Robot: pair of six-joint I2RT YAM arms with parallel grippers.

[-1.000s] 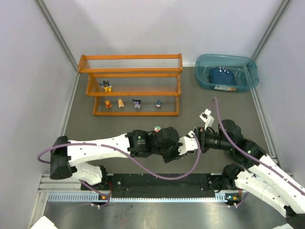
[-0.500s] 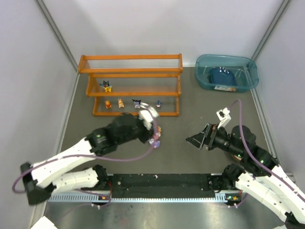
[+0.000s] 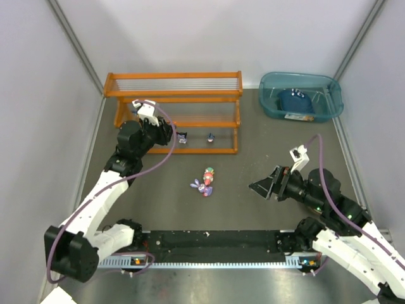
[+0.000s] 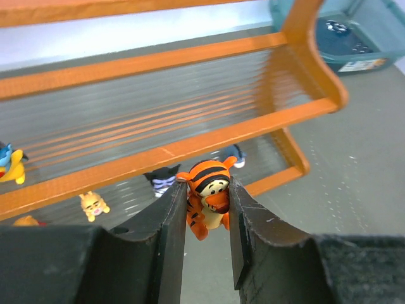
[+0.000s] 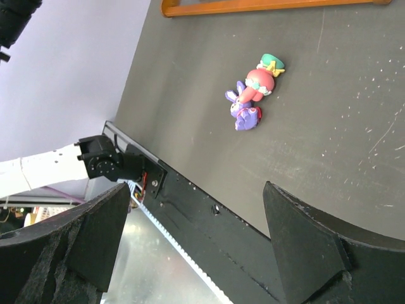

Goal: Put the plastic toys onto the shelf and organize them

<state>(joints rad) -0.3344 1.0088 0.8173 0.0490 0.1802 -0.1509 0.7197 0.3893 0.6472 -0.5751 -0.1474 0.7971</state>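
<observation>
The big orange shelf (image 4: 126, 163) is right in front of the left jaws, with its shiny wire rods just past their tips. The left jaws are closed snug on a little orange tiger toy (image 4: 209, 201), which stands up straight between them. I think the job now is to put the tiger on a row. To do it well, go in slowly. Aim for the bare spot on the middle row, to the right of the blue-and-yellow toy. Set its feet flat across the rods so it won't tip, then open gently. The right jaws are wide open and hold nothing. Ahead of them on the counter (image 5: 329, 126) lie a purple bunny (image 5: 243, 109) and a pink toy (image 5: 261, 79), touching. The tiger has black stripes and a pale face, and it looks hard and smooth.
</observation>
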